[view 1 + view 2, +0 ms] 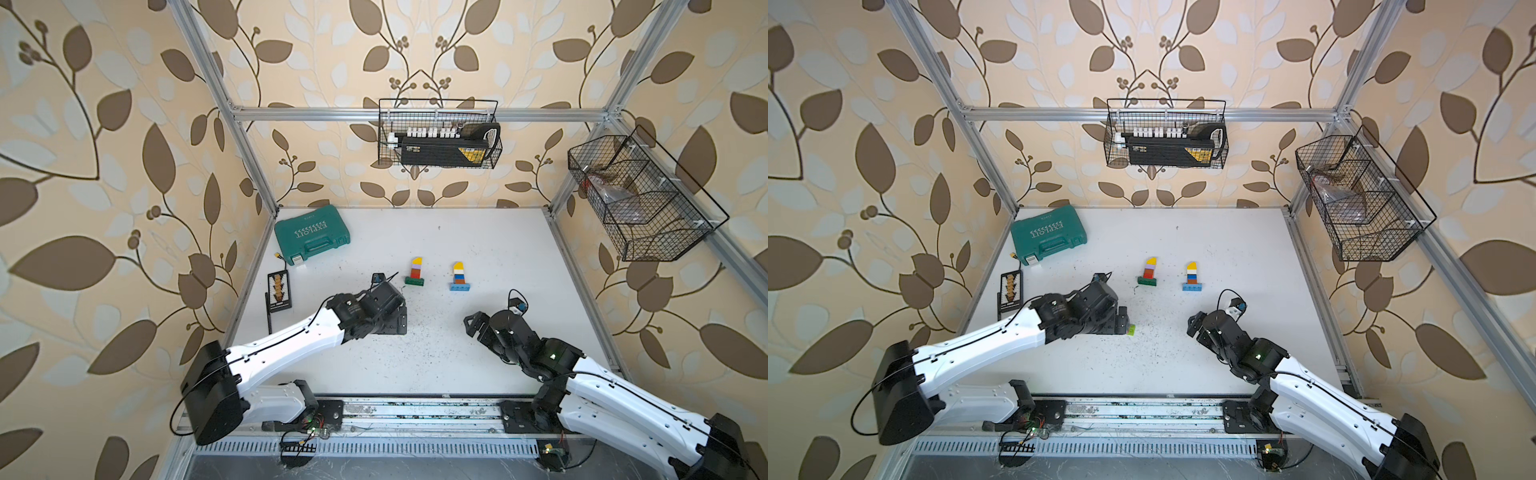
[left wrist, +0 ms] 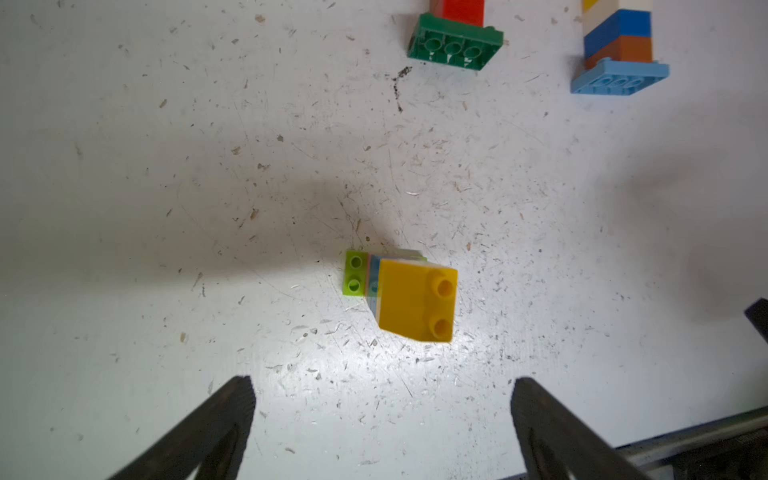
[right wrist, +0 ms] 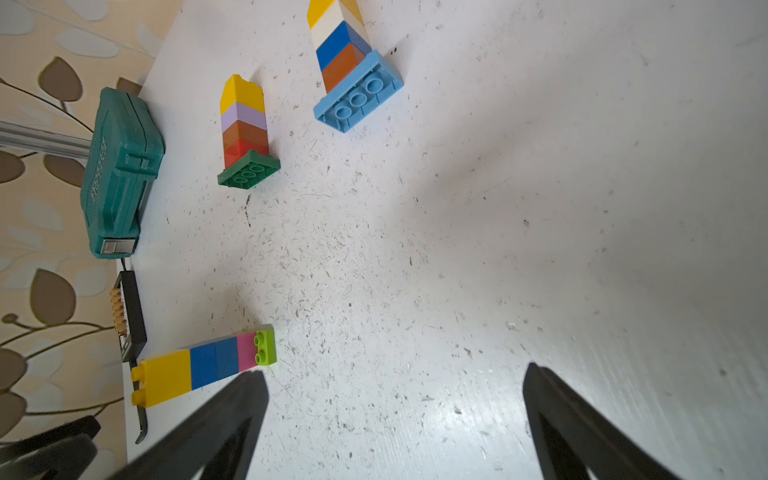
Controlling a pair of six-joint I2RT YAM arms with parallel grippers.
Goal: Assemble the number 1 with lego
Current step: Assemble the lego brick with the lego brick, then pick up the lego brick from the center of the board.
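The teal case reads EXPLOIT; left hand spread above lego stack; right hand spread.

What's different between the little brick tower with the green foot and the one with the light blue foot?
Above its foot the green-footed tower has red, brown and lilac bricks; the blue-footed tower has brown, blue and white. The green-footed tower lies nearer the teal case than the blue-footed tower. Both lie flat on the table, feet pointing the same way, each ending in a yellow sloped brick.
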